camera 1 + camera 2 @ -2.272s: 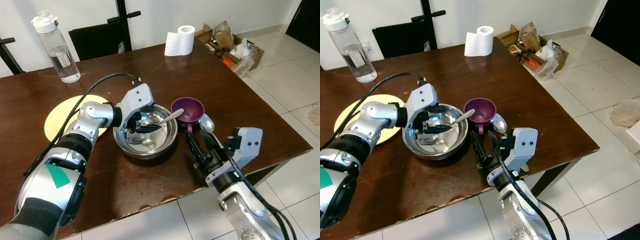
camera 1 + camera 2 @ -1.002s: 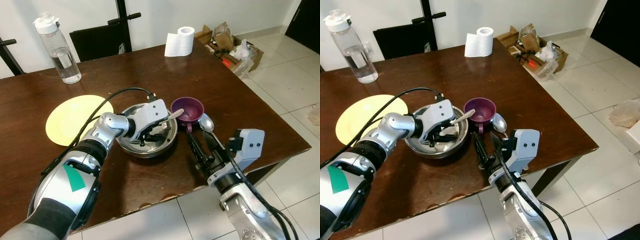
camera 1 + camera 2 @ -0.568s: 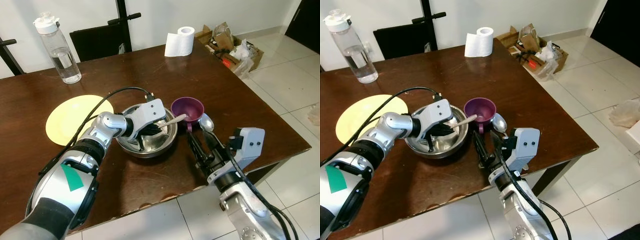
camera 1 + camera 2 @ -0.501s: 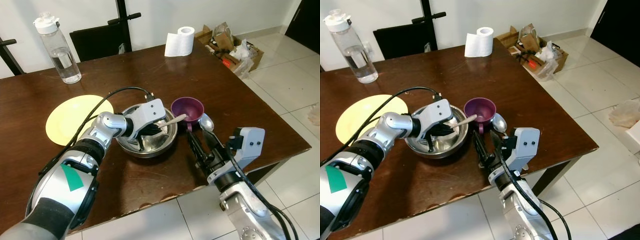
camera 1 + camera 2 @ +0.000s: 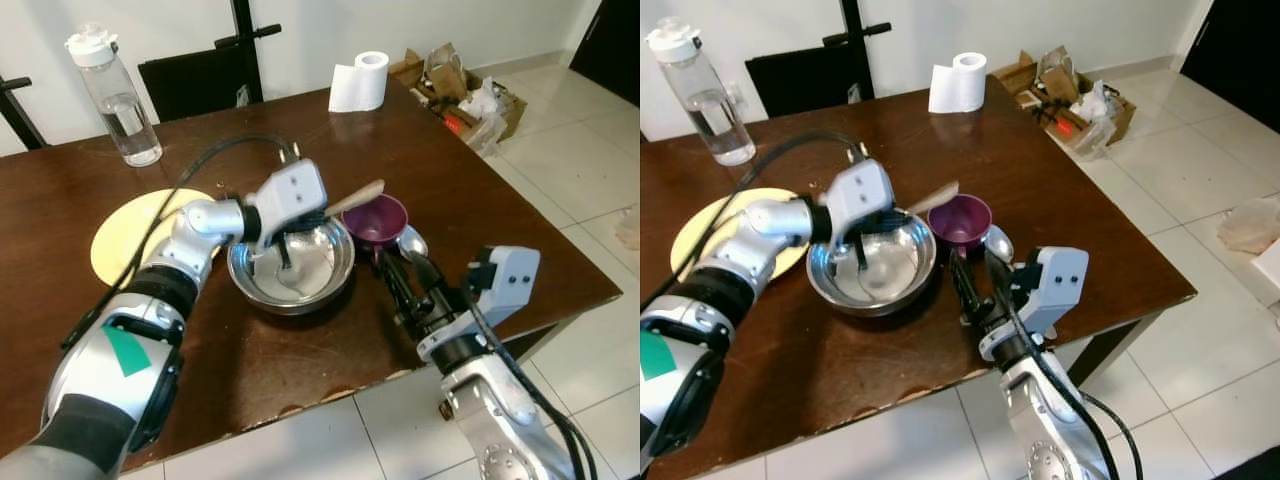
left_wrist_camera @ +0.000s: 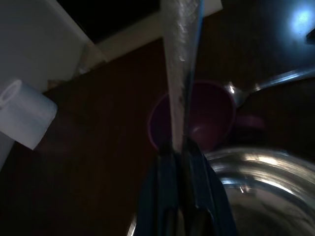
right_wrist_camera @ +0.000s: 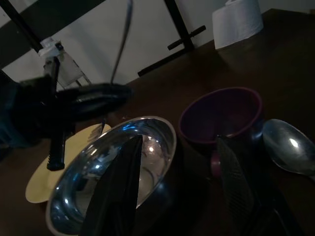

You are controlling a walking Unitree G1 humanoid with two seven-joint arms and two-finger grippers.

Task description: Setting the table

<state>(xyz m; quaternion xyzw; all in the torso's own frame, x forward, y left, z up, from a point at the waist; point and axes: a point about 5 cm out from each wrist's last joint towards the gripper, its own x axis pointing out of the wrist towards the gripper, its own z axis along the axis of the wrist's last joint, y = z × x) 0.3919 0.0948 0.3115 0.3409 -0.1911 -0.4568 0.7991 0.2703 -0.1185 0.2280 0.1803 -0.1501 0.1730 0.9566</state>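
Observation:
A steel bowl (image 5: 243, 285) stands mid-table with a purple cup (image 5: 383, 222) touching its right side. A metal spoon (image 5: 411, 243) lies on the table right of the cup. My left gripper (image 5: 318, 213) hovers just above the bowl, shut on a long pale utensil (image 5: 358, 196) that points out over the cup; the left wrist view has that utensil (image 6: 179, 59) clamped between the fingers. A dark fork-like piece (image 5: 285, 262) hangs under this gripper into the bowl. My right gripper (image 5: 395, 265) is open, low beside the cup and spoon, holding nothing.
A yellow plate (image 5: 115, 245) lies left of the bowl, under my left arm. At the back stand a water bottle (image 5: 112, 98) and a paper roll (image 5: 360, 82). The table's front edge (image 5: 330, 395) is close. A box of clutter (image 5: 465, 95) sits on the floor.
My left gripper has risen out of the bowl with the pale utensil. The bowl's bottom now looks bare. My right gripper stays by the cup.

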